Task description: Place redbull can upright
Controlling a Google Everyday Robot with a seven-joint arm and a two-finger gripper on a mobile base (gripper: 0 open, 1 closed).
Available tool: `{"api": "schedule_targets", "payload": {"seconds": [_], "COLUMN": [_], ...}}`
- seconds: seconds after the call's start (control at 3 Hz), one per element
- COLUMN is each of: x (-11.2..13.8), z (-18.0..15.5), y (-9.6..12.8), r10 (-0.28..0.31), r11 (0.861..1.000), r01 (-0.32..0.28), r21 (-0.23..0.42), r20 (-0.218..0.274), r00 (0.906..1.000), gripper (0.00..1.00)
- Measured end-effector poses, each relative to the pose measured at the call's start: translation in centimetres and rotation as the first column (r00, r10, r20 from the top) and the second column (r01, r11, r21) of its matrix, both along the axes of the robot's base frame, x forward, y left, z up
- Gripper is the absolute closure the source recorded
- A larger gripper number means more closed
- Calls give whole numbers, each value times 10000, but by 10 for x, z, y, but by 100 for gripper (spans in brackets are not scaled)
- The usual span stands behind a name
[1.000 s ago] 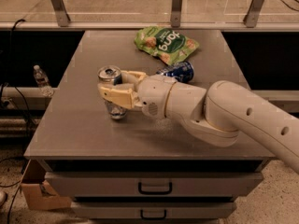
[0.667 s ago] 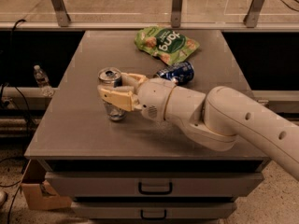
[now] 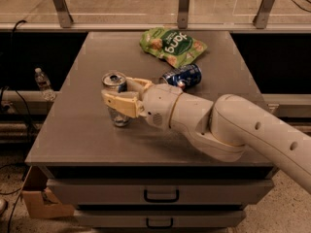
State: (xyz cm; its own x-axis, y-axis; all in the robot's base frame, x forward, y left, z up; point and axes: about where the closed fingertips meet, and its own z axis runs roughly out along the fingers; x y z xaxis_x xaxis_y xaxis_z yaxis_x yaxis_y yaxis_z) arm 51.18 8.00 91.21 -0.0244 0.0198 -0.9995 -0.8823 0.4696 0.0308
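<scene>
The redbull can (image 3: pixel 119 116), slim and silver with a crinkled body and a silver top, stands upright on the grey table (image 3: pixel 77 130), left of its middle. My gripper (image 3: pixel 116 91) reaches in from the right and its tan fingers (image 3: pixel 119 104) straddle the can's upper half, one in front and one behind. The gripper looks shut on the can, whose base rests on the table. The can's middle is hidden by the front finger.
A shorter dark-blue can (image 3: pixel 182 76) lies on its side just behind my wrist. A green snack bag (image 3: pixel 171 45) lies at the back of the table. A rail with posts runs behind. Drawers (image 3: pixel 160 195) sit below the front edge.
Almost nothing has changed. The can and gripper have come down slightly, and the arm behind the wrist has shifted with them.
</scene>
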Motion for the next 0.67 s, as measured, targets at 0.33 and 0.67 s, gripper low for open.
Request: {"api": "schedule_targets", "payload": {"seconds": [0.33,0.67], "x": [-1,-2], "z": [1,1], "y": [2,4], "r10": [36,68], "r11": [10000,10000], "r01": [-36,-68], "r21": [-7,-13], "r20": [15,27], "r00": [10000,10000], "gripper": [82,59]}}
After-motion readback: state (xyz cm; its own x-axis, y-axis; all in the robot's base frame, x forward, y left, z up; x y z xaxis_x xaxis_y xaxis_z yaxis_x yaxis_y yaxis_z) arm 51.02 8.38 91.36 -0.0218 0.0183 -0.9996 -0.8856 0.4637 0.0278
